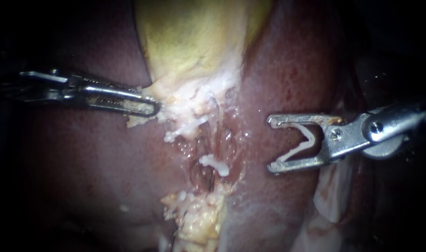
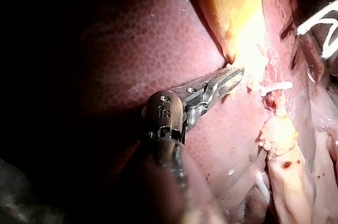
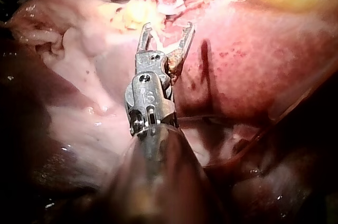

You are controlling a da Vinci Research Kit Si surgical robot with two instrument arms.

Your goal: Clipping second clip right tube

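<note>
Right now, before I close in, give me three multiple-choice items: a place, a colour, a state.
1. The right instrument's jaws are: A around a tube; B over the liver, apart from the placed clip; C out of view.
2. The loaded clip is: A blue; B white; C black.
3. The left instrument's jaws are: A wide open; B shut, empty; C shut on pale tissue.
Answers: B, liver shows between them; B, a white V; C, tissue pinched at the gallbladder's edge.
</note>
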